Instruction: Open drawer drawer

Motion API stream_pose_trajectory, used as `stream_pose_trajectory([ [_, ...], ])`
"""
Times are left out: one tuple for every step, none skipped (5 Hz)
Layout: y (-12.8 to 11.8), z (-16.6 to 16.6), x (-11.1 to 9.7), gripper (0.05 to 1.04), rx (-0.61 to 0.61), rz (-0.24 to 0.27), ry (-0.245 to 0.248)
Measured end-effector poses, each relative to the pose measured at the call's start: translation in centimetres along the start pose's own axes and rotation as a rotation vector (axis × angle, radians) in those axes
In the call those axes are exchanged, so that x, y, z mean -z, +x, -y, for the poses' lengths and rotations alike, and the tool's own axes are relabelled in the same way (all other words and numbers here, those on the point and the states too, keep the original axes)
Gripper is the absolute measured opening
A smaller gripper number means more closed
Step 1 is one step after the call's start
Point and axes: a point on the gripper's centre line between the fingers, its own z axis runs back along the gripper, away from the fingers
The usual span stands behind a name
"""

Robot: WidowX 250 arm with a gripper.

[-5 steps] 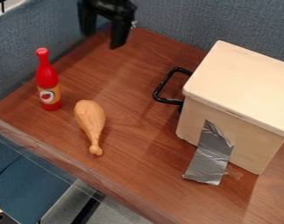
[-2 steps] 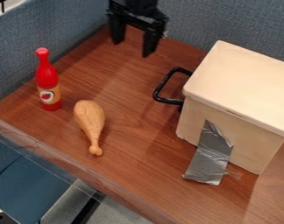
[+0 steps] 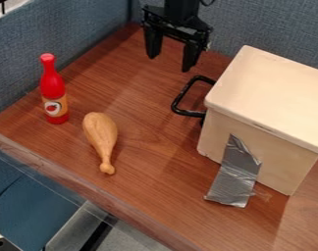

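Note:
My gripper point(image 3: 169, 63) hangs near the top of the camera view with its two fingers apart and nothing between them. Below it and a little to the right is the black drawer handle point(image 3: 179, 101), a loop on the left face of the pale wooden drawer box point(image 3: 266, 103). Gripper and handle are apart. The drawer's front sits against the box, with no gap that I can make out.
A red bottle point(image 3: 52, 88) stands upright at the left, and a toy chicken drumstick point(image 3: 101, 137) lies right of it. Silver tape point(image 3: 236, 176) runs from the box's near side onto the brown table point(image 3: 155, 196). Blue-grey panels rise behind.
The gripper has moved right and slightly down in the view, coming nearer to the handle. The box, bottle and drumstick have stayed where they were.

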Motion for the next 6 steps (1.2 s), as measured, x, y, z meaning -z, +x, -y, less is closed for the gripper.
stream_pose_trajectory([
  [0.0,0.2,1.6,0.999,0.000,-0.025,0.006],
  [0.3,0.3,2.9,0.999,0.003,-0.046,0.015],
  [0.4,0.7,4.2,0.999,0.016,-0.057,0.019],
  [0.4,0.8,4.6,0.999,0.012,-0.061,0.021],
  [0.4,1.0,5.2,0.943,0.009,-0.063,0.021],
  [0.3,1.4,5.9,0.682,0.006,-0.073,0.023],
])
